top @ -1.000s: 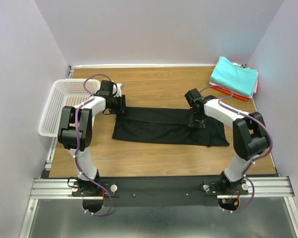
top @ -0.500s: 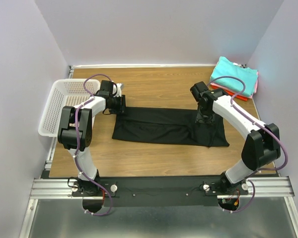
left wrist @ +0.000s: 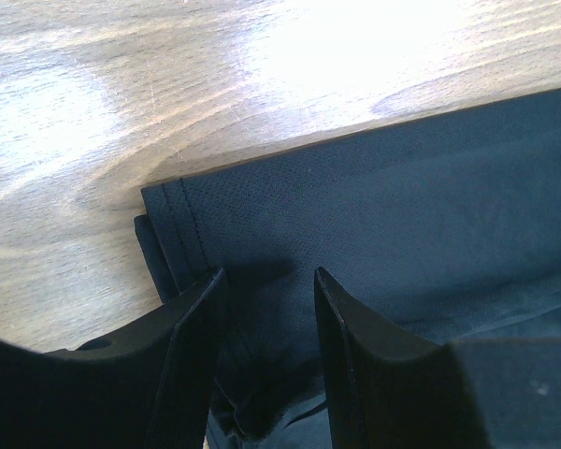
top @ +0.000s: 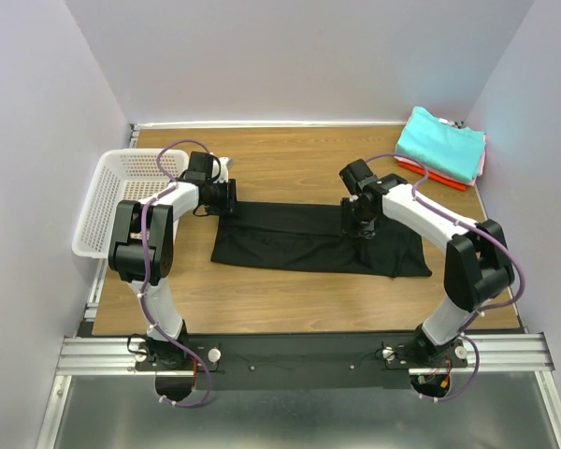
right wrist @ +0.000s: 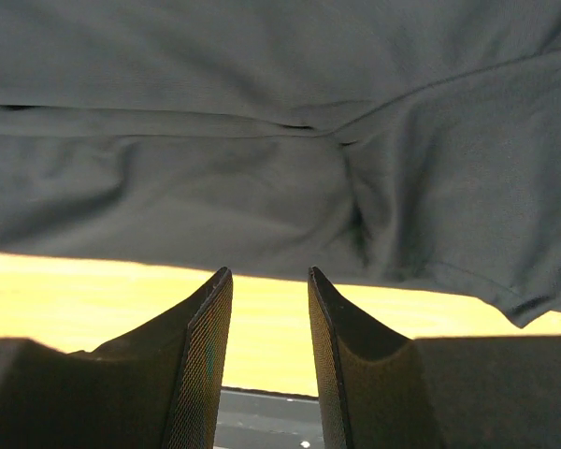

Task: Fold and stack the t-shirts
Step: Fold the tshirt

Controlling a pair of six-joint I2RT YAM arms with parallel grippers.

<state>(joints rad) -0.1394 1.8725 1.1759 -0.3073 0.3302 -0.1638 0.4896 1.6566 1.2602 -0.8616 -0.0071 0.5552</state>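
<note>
**Soft black cloth t-shirt (top: 309, 241) folded into a long strip on wood-grain table (top: 290, 164)**

Lies flat mid-table, matte, with a double-stitched hem at the left end. Over that corner, left gripper (left wrist: 268, 276), jaws parted, cloth visible in the gap. Above the rumpled right part, right gripper (right wrist: 269, 273), jaws parted, nothing held. At the far-right corner, folded teal t-shirt (top: 439, 140) atop a stack.

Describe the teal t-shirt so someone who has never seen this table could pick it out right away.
Look at the wooden table's far right corner, where a small stack of folded shirts sits. The teal t-shirt is the top layer, above a red-orange shirt and a pink edge; the black t-shirt lies spread mid-table.
</note>
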